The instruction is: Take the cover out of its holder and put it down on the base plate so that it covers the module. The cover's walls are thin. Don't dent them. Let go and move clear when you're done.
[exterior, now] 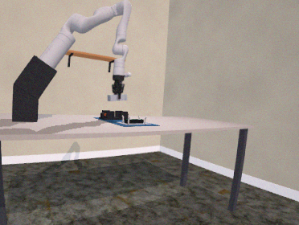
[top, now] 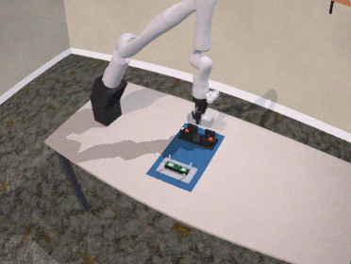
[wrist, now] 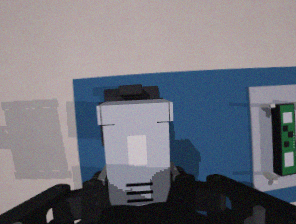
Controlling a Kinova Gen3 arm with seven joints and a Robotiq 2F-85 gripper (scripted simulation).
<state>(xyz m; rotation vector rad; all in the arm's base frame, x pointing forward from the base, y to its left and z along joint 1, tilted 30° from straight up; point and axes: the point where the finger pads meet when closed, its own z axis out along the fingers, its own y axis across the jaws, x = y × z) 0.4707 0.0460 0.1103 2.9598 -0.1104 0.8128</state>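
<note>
Hand (exterior: 116, 96) is clamped on the cover (exterior: 116, 96) and holds it in the air, well above the holder (exterior: 112, 114) and apart from it. My fingers grip the cover around its middle; the wrist view shows the grey shell (wrist: 135, 135) hanging below me with the dark holder (wrist: 131, 92) showing past its far edge.

Risks from this position:
- Wall damage. The cover's walls are thin, and my judgement is that any added squeeze, or a hard contact on set-down, could dent them.
- Slip or tilt. A grip around the middle leaves both ends of the shell unsupported; a fast traverse could swing it or let it rotate between the fingers.
- Misplacement. The module (top: 176, 167) sits on its grey base plate on the blue mat, apart from the holder. A descent that is off-centre or skewed could land a wall on the board.

View differences:
- The exterior view shows the height of the cover over the counter (exterior: 193, 122); the wrist view cannot show this.
- The top view shows the holder and the module's base plate both on the blue mat, and the path between them.
- The wrist view shows the module (wrist: 286, 138) only at its right edge, but shows how the cover sits squarely in my grip.
</note>
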